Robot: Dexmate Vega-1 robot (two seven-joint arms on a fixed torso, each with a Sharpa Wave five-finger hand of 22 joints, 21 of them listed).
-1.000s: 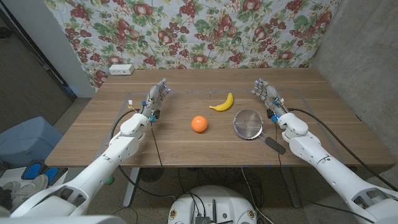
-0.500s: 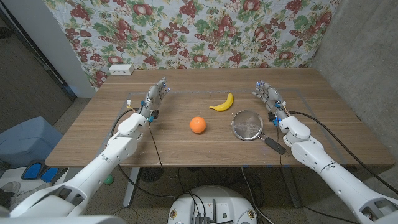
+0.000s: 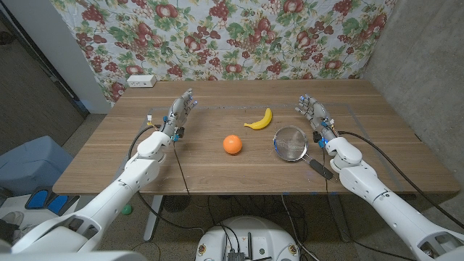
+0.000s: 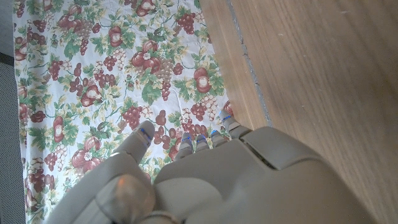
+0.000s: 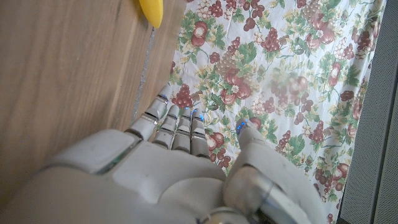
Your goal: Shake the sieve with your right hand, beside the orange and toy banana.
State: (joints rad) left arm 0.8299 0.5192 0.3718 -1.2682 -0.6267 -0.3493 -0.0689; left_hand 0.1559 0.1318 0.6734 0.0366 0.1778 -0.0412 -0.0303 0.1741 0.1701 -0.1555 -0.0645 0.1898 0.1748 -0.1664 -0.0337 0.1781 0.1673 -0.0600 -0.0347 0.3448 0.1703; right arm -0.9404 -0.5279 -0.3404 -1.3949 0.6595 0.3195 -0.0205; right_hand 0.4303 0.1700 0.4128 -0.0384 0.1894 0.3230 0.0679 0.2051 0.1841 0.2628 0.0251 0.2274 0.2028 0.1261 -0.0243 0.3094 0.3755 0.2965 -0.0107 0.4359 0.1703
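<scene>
A round metal sieve (image 3: 290,143) with a black handle (image 3: 320,168) lies on the wooden table (image 3: 217,170) right of centre. The orange (image 3: 232,144) sits to its left near the middle. The yellow toy banana (image 3: 259,119) lies behind them; its tip (image 5: 151,10) shows in the right wrist view. My right hand (image 3: 313,113) stands open just right of the sieve, fingers stretched toward the back, holding nothing. My left hand (image 3: 180,113) stands open on the left side, far from the fruit.
A small white box (image 3: 141,81) sits at the table's back left corner. A floral cloth (image 3: 232,32) hangs behind the table. Cables (image 3: 177,163) run along both arms. A blue bin (image 3: 32,163) stands on the floor to the left.
The sieve and orange appear slightly shifted between frames, a little left then back right. Both hands stay open and nearly in place.
</scene>
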